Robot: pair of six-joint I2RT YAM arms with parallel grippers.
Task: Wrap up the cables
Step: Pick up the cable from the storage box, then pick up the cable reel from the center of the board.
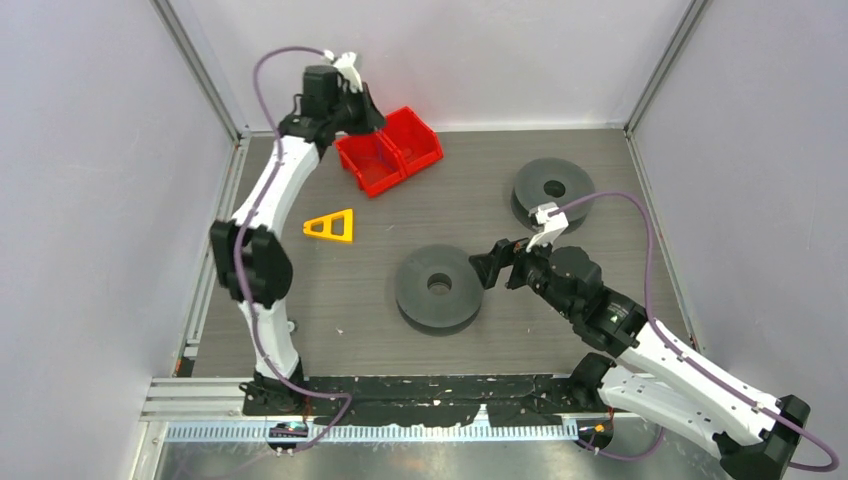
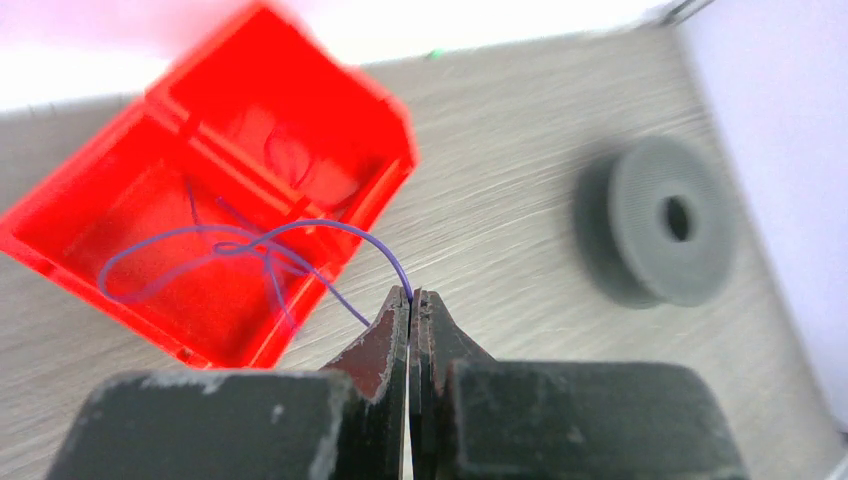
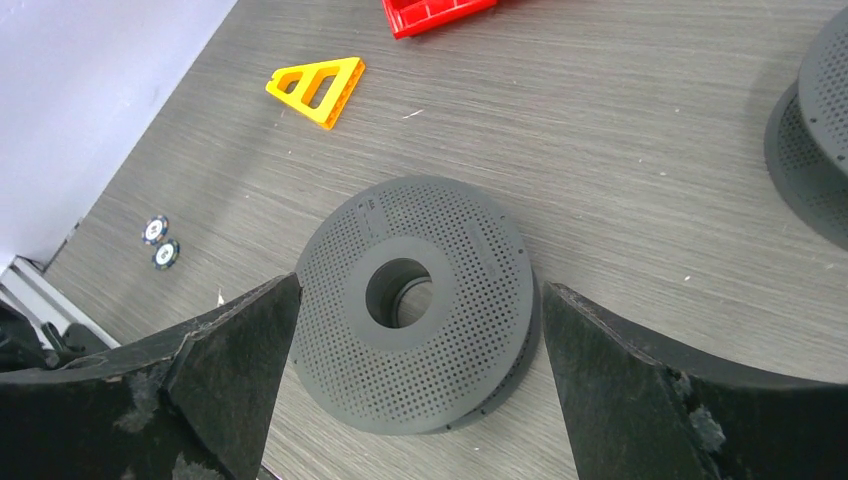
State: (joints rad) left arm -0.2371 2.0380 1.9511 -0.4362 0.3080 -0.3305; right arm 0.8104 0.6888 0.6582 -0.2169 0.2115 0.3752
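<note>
At the tips of our left gripper [image 2: 411,294], the jaws clamp a thin violet cable [image 2: 340,225], which arcs away and loops into the red bin [image 2: 330,90]. Our right gripper [image 3: 420,285] gapes wide above a grey spool [image 3: 450,365].

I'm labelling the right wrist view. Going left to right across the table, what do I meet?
Two small round tokens → yellow triangle → perforated grey spool → second grey spool at the right edge.
</note>
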